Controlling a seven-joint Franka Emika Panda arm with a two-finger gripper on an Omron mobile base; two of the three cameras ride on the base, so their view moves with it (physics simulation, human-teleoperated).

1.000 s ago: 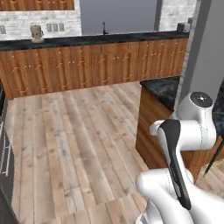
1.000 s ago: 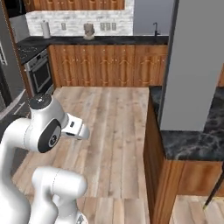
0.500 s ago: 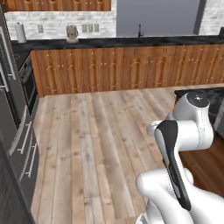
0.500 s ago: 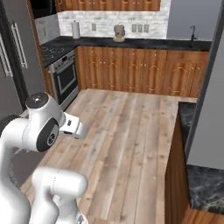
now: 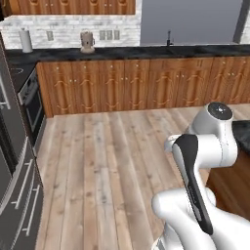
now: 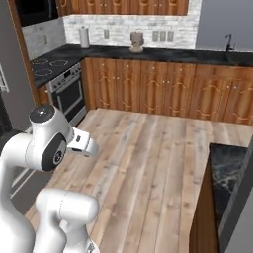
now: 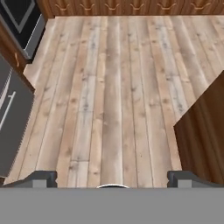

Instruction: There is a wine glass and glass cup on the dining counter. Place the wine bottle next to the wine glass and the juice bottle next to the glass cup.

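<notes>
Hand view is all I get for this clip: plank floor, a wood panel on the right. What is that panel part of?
Observer: Likely the base of the dining counter; the right base view shows a black veined slab on top of it.
Operator: What lies along the far wall?
Observer: A black-topped cabinet run with a faucet near its right end.
Operator: And the dark appliance on my left?
Observer: A refrigerator, with long bar handles.

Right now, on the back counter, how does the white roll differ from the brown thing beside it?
The roll is plain white and slim; the brown thing is tan-brown, squatter, and widens at its base. The roll stands nearer the stove; the brown thing stands farther along, toward the tap. Both stand upright on the back counter, against the tiled wall.
</notes>
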